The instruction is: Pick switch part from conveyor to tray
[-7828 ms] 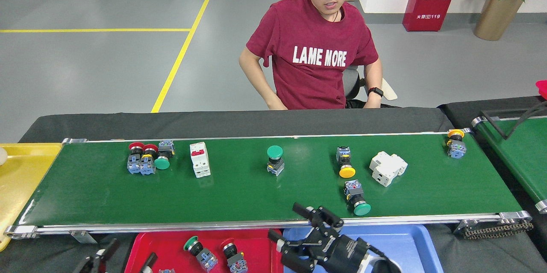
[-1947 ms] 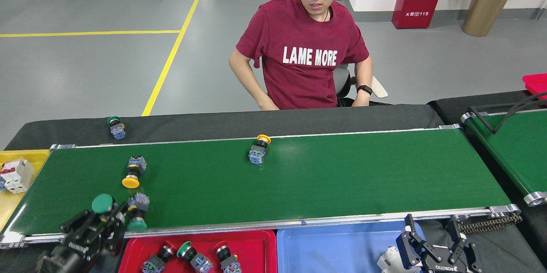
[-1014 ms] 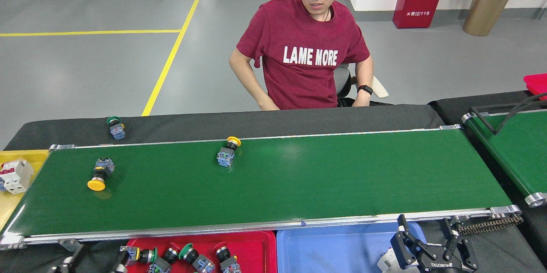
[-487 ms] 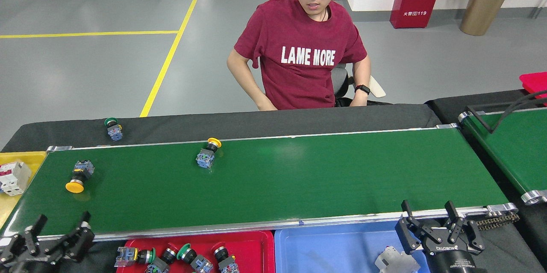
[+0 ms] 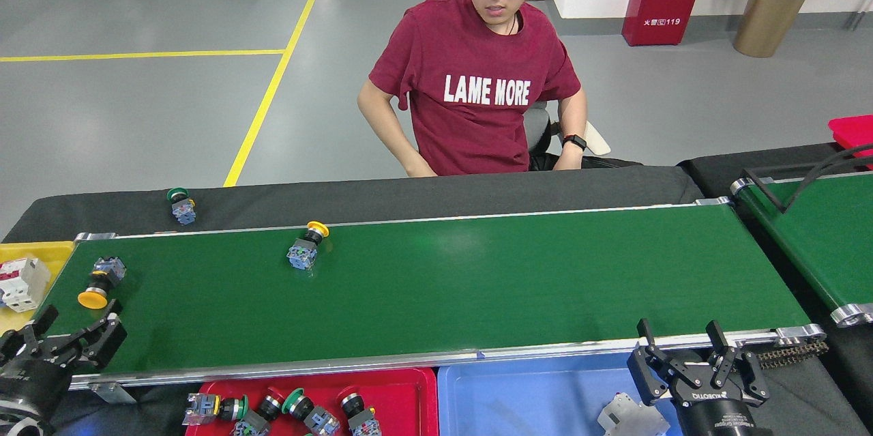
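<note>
Left gripper (image 5: pixel 74 330) spread empty just short of yellow-capped switch part (image 5: pixel 99 280) at conveyor (image 5: pixel 477 286) left end; right gripper (image 5: pixel 679 336) likewise spread, empty.

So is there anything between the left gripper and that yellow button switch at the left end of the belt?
Nothing visible. The open left gripper sits just short of the yellow switch, with only bare conveyor between them.

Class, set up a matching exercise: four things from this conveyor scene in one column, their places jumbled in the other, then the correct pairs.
Things:
1. white breaker with red showing
2. green-capped switch
3. yellow-capped switch nearest the left gripper
4. white breaker with no red showing

Places:
A. blue tray
B. conveyor
C. yellow tray
D. black cloth behind the belt

Pairs: 1-C, 2-D, 3-B, 4-A
</note>
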`<action>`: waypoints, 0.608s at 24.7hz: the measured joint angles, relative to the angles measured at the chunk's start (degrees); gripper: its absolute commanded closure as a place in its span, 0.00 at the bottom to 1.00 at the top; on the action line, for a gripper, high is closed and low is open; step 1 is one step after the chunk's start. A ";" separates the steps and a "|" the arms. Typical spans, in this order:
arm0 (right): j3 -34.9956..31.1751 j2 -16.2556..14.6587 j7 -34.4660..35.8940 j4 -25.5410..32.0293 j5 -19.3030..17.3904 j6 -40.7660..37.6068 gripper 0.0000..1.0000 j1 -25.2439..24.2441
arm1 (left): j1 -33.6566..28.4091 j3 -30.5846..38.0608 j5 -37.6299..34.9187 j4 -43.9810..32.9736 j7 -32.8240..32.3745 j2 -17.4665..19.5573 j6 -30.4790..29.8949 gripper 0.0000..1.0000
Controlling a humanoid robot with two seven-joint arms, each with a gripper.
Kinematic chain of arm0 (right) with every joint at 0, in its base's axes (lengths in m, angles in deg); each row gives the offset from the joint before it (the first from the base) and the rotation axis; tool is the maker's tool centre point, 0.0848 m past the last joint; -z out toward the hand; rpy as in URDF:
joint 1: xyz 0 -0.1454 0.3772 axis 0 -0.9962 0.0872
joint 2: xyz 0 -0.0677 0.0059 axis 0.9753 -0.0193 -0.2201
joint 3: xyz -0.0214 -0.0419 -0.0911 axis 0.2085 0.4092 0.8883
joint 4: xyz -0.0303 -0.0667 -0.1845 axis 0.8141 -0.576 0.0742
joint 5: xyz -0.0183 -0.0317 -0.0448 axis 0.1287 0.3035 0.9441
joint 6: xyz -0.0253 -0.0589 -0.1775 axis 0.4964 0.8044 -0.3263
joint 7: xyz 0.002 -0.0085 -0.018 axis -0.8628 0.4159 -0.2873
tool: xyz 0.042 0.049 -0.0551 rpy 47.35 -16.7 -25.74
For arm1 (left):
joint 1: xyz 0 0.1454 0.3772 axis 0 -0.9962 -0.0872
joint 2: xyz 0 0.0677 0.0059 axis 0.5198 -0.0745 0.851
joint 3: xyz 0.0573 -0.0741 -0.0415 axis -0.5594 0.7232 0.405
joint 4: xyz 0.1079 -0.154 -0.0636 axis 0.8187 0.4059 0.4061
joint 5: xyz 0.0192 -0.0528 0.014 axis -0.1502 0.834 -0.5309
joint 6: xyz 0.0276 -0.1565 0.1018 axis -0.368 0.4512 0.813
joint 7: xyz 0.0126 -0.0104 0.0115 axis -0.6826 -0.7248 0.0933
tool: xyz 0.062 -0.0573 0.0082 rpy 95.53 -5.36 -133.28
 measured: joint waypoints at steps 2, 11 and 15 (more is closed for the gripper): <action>0.05 0.00 0.00 0.00 0.02 -0.01 0.01 0.19 | 5.17 -4.46 0.00 6.62 0.80 0.99 4.12 0.04; 1.20 0.30 0.00 0.00 0.02 -0.77 0.01 1.62 | 14.04 -14.20 0.44 23.72 8.65 0.83 14.46 0.84; 1.36 0.31 0.00 0.00 0.02 -1.03 0.01 1.57 | 14.06 -14.25 1.03 23.04 8.96 0.26 15.02 0.91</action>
